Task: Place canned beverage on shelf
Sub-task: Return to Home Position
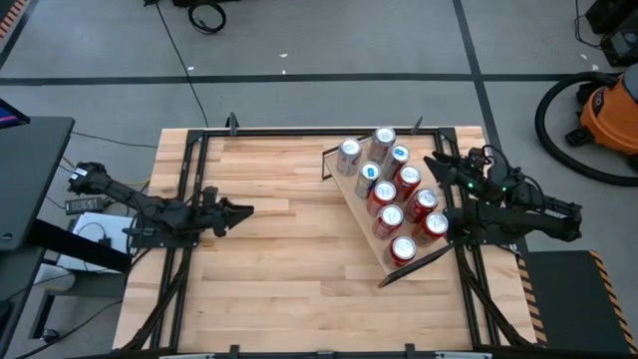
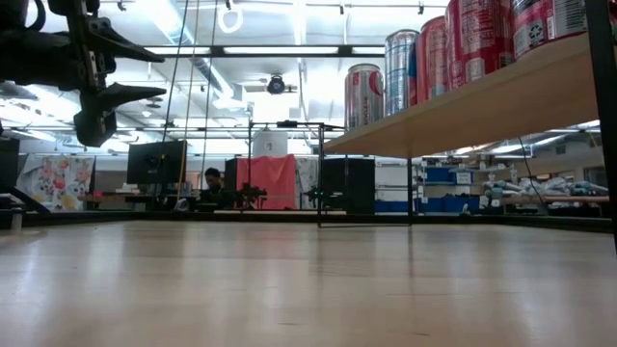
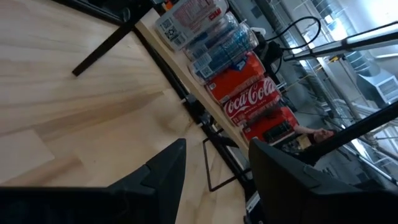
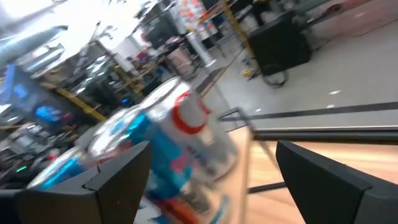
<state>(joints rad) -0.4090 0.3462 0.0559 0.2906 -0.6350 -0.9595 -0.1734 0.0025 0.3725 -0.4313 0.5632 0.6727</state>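
- The left gripper [image 1: 242, 210] has its fingers [image 3: 158, 180] spread apart with only bare air between them; I have nothing in hand on that side.
- It hangs above the table [image 1: 279, 289], on the left half, well apart from the shelf [image 1: 360, 213], with the fingers aimed toward it.
- From table height I see the same gripper [image 2: 154, 72] high up, clear of the wood, both fingers splayed.
- The right gripper [image 1: 439, 165] is also wide open and grips nothing; its fingers [image 4: 112, 180] stand far apart, and a silver can [image 4: 186, 134] with blue and red markings shows beyond them.
- From above, that gripper sits just beside the far end of the shelf, near the silver cans [image 1: 398, 157]. I cannot tell whether it touches any.
- The shelf lies at a slant across the right half of the table, with a thin black rail at each end.
- Ten cans stand upright on it in two rows: four silver cans at the far end and six red cans [image 1: 391, 216] toward the near end.
- From the low camera the shelf [image 2: 463, 116] is raised above the tabletop on thin black legs, with the cans lined up on top.
- Past the table, a person [image 2: 212, 183] sits at a desk in the room.
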